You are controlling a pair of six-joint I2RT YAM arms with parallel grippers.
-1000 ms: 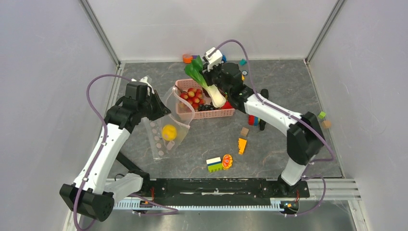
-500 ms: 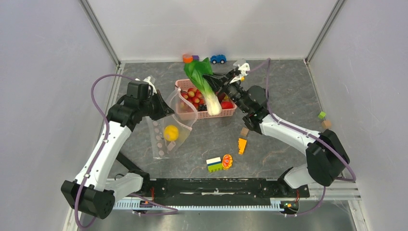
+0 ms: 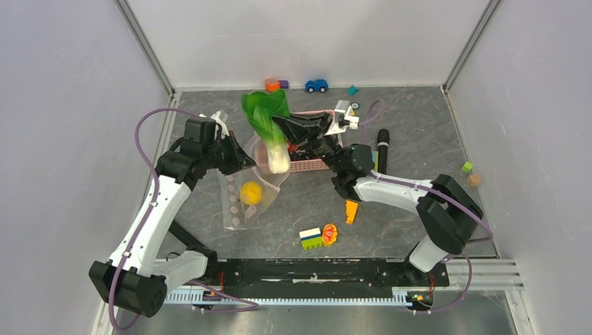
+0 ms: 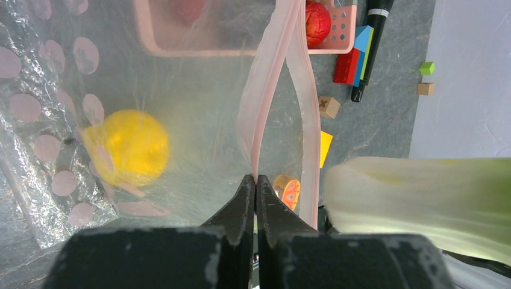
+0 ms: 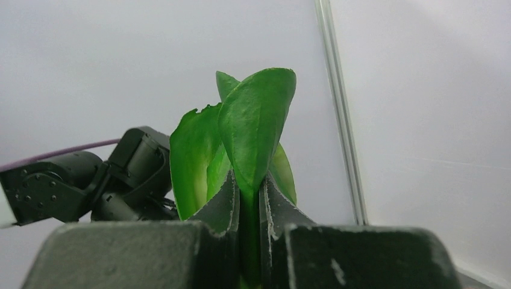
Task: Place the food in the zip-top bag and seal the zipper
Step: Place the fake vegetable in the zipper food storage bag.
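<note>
A dark grey, marbled bench (image 3: 419, 132) fills the floor of a pale booth, closed in by a plain back wall (image 3: 300, 35) and two side walls, with metal posts (image 3: 143, 45) at the far corners and a black rail (image 3: 314, 269) along the near edge. On the left of the bench lies the clear zip-top bag (image 3: 234, 199), a yellow citrus (image 3: 250, 192) inside it. The left gripper (image 3: 237, 155) has its jaws pinched shut on the pink zipper (image 4: 265, 108), lifting one side of the mouth so that it gapes. The right gripper (image 3: 279, 124) has its jaws clamped on the green leaves of the bok choy (image 3: 262, 112), held in the air with its white base hanging by the bag's mouth, at the left end of the pink basket (image 3: 307, 165). A red fruit (image 4: 317, 21) sits in the basket. Along the far edge stand an orange block (image 3: 272, 84) and a blue toy car (image 3: 316, 85). A black microphone (image 3: 382, 143) lies right of the basket, an orange wedge (image 3: 351, 211) and a green-and-yellow block (image 3: 311, 239) nearer the rail, and a green cube (image 3: 467, 167) beside the right wall.
</note>
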